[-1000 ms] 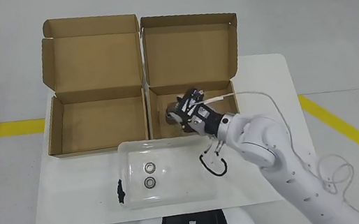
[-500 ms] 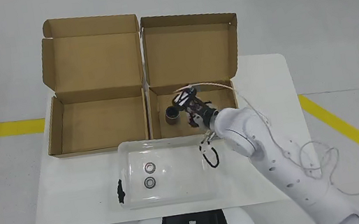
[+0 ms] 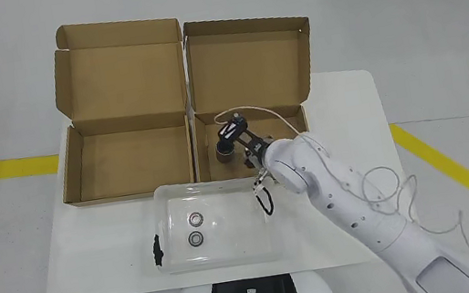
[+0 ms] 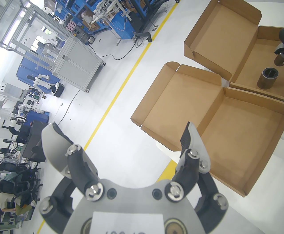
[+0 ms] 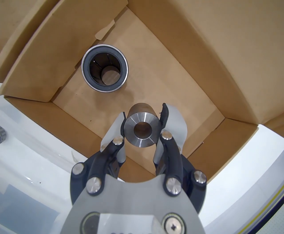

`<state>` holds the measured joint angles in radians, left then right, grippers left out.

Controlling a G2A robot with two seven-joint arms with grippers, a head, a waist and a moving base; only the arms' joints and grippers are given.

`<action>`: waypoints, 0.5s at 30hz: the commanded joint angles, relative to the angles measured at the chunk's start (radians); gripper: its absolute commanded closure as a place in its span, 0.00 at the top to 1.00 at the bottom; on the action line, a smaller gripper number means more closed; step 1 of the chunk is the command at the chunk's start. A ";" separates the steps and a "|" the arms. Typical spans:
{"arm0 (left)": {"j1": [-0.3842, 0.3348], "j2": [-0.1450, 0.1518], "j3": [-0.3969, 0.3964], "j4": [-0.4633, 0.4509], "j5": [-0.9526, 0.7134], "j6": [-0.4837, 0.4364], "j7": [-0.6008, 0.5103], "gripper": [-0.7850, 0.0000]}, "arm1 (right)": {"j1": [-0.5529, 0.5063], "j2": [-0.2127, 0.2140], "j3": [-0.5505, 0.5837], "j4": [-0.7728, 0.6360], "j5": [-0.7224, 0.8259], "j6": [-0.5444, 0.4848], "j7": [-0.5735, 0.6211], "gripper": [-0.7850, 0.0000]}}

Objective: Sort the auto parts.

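My right gripper (image 5: 142, 120) is shut on a steel sleeve (image 5: 142, 130) with a bored end, held over the floor of the right cardboard box (image 3: 292, 128). A dark hollow cylinder (image 5: 104, 67) stands upright in that box's near left corner, also seen as the cylinder (image 3: 224, 152) from above, just left of the right gripper (image 3: 233, 136). Two small round bearings (image 3: 197, 228) lie in the clear plastic tray (image 3: 169, 198). My left gripper (image 4: 122, 137) hangs open far off to the left, above the floor, with nothing between its fingers.
The left cardboard box (image 3: 126, 164) stands open beside the right one, both lids folded back. A small black part (image 3: 156, 248) lies at the tray's left edge. The white table (image 3: 340, 111) has free room at the right. Yellow floor lines run beside it.
My right gripper has moved left and a little farther into the right box with the steel sleeve, closing in on the dark cylinder. The left arm has not moved.
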<state>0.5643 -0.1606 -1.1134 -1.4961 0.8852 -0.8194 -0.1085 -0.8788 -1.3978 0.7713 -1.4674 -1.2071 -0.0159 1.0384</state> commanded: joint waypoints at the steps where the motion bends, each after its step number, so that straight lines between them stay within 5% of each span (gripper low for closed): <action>1: 0.000 0.000 0.000 0.000 0.000 0.000 0.000 1.00 | 0.011 -0.006 -0.005 0.022 0.014 -0.003 0.001 0.00; 15: 0.000 0.000 0.000 0.000 0.000 0.000 0.000 1.00 | 0.053 -0.036 -0.025 0.112 0.039 0.000 -0.001 0.08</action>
<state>0.5643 -0.1606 -1.1134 -1.4961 0.8852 -0.8194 -0.1085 -0.8268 -1.4327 0.7467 -1.3581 -1.1667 -0.0164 1.0383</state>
